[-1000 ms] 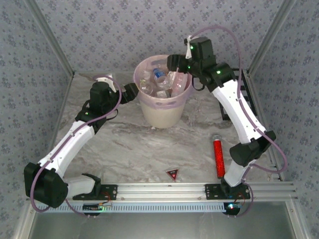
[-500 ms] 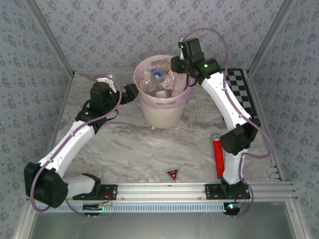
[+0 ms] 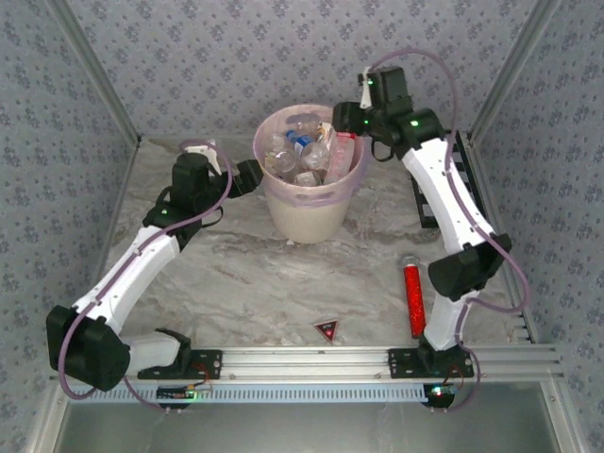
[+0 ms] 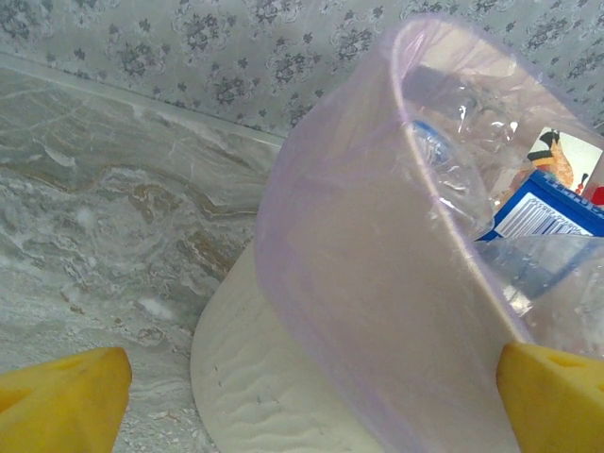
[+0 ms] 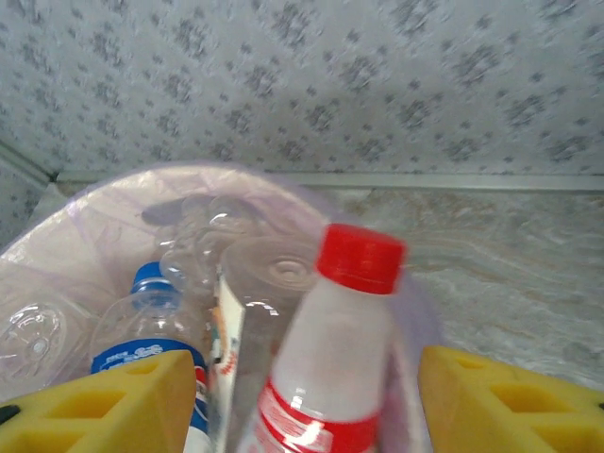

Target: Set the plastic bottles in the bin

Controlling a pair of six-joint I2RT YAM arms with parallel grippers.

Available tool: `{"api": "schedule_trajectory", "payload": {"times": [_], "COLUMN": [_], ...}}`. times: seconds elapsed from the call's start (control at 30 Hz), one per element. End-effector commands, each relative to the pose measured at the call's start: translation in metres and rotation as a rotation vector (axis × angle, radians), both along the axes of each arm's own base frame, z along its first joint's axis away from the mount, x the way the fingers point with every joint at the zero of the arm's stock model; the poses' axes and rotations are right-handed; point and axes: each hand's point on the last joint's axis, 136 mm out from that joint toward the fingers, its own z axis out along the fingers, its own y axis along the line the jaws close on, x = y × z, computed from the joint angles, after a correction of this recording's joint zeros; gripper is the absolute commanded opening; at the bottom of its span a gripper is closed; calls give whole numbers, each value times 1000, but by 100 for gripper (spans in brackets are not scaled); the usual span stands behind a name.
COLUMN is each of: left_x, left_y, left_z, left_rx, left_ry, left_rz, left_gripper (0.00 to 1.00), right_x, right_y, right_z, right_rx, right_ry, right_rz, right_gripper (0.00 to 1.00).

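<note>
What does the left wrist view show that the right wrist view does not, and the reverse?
Left wrist view adds the bin's cream outer wall, seen from the side, and a blue barcode label. Right wrist view adds a red-capped bottle between the open jaws, with gaps either side, and a blue-capped bottle. Both share the pink bag, clear crushed bottles, marble table and patterned wall.

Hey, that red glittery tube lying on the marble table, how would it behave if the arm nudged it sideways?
The red glittery tube looks round and lies flat on the smooth marble table, so it would probably roll. It seems slim and rigid, so likely light. Its curved side could slip in a grasp.
</note>
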Motion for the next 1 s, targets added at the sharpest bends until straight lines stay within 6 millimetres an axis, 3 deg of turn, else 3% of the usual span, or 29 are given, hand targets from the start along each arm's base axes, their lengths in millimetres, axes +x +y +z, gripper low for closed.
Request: {"api": "schedule_trajectory", "payload": {"times": [0.0, 0.13, 0.23, 0.37, 0.57, 0.83, 0.97], "left_x": [-6, -16, -23, -35, -47, -52, -48], "left_y": [13, 35, 65, 109, 151, 197, 212], "left_z": [40, 52, 47, 19, -32, -104, -125], "left_rx": [72, 182, 296, 446, 595, 647, 644], "left_ry": [-100, -132, -123, -79, -27, 4, -30], "left_rz": [14, 60, 158, 327, 451, 550, 585], "left_gripper": [99, 99, 99, 99, 99, 99, 99], "right_x": [-18, -27, -36, -54, -84, -105, -107], "right_y": [-33, -64, -86, -120, -166, -184, -194], "right_z": [30, 17, -7, -55, -134, -215, -239], "right_rx": [8, -32, -91, -124, -232, -335, -389], "right_ry": [-85, -91, -120, -133, -35, 19, 19], "right_rz": [-45, -69, -85, -172, -340, -395, -435], "right_gripper": [68, 77, 82, 99, 100, 100, 100]}}
